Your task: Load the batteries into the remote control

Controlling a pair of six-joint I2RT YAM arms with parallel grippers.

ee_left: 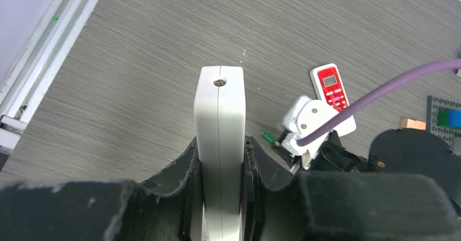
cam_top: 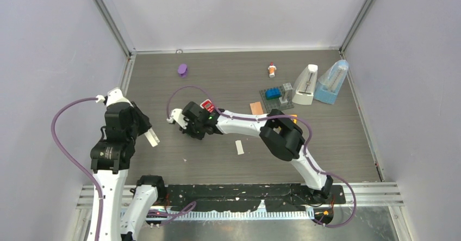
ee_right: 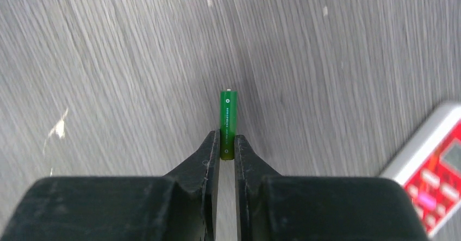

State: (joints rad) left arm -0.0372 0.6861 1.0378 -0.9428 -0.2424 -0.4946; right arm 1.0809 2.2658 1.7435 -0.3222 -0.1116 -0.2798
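Observation:
My left gripper (cam_top: pixel 148 135) is shut on a white remote control (ee_left: pixel 219 121), held edge-on above the table; the remote also shows in the top view (cam_top: pixel 153 138). My right gripper (ee_right: pixel 226 141) is shut on a green battery (ee_right: pixel 227 119), gripping its near end so the rest sticks out past the fingertips, just over the table. In the top view the right gripper (cam_top: pixel 182 122) is right of the left one, apart from it. The green battery also shows in the left wrist view (ee_left: pixel 268 138). The purple, dark and red-orange batteries are out of view.
A small red remote (cam_top: pixel 207 106) lies just behind the right gripper. A white strip (cam_top: pixel 240 147) lies mid-table. At the back are a purple object (cam_top: pixel 182 69), an orange-white item (cam_top: pixel 272 69), a grey brick plate (cam_top: pixel 276 94) and two metronomes (cam_top: pixel 306 85).

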